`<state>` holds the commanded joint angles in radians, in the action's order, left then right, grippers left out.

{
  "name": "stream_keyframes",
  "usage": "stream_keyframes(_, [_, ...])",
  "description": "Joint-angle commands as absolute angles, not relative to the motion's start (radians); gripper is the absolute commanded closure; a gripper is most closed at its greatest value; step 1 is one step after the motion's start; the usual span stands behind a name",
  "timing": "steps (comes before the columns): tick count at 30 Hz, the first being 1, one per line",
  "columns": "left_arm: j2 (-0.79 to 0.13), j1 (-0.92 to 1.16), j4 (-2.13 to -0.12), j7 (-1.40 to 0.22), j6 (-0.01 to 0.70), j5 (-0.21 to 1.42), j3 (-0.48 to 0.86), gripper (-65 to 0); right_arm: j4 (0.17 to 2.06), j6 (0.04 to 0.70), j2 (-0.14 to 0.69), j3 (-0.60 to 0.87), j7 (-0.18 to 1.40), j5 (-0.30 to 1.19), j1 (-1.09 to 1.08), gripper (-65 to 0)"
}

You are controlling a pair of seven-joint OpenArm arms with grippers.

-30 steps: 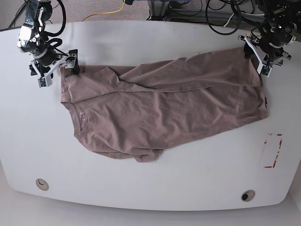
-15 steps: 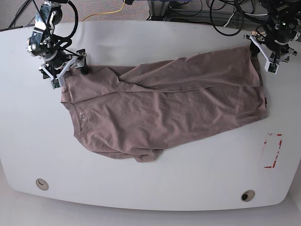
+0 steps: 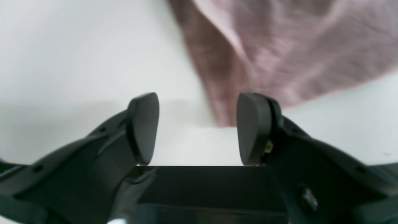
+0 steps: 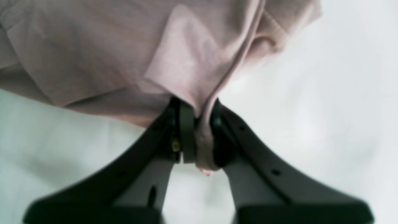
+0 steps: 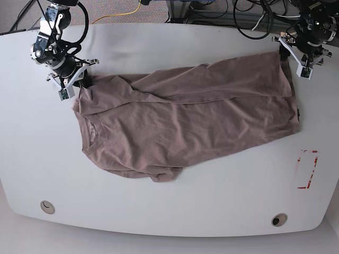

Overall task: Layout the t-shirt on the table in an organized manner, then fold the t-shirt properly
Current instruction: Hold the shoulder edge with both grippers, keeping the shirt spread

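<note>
Mauve t-shirt (image 5: 185, 119) sprawls rumpled on the table (image 5: 169, 211). Right gripper (image 4: 199, 137) pinches a shoulder at ten o'clock; left gripper (image 3: 197, 127) gapes wide, empty (pull gently outward).

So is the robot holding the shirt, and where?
Yes. The right pincer is shut on a bunched fold at the edge of the t-shirt, by its shoulder end. The left pincer is open and holds nothing.

White glossy table (image 5: 175, 211), rounded edges. T-shirt (image 5: 185, 121) lies across its middle, wrinkled, partly folded over itself. Red rectangular mark (image 5: 306, 168) near one side edge. Two small round holes (image 5: 47, 207) along the near edge.
</note>
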<state>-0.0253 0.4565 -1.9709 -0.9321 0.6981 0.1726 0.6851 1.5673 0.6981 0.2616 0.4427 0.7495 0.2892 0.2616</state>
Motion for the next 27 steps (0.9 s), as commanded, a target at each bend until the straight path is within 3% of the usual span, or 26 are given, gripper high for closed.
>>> stream_keyframes(7, [0.019,0.458,-1.971,-0.932,0.698,0.170,0.680,-37.2,1.569,0.698,0.263,0.443,0.750,0.289,0.265,-1.9])
stream_keyframes(27, [0.013,0.433,-1.963,-0.932,0.698,0.168,0.685,-37.6,1.569,0.698,0.263,0.441,0.751,0.294,0.265,-1.9])
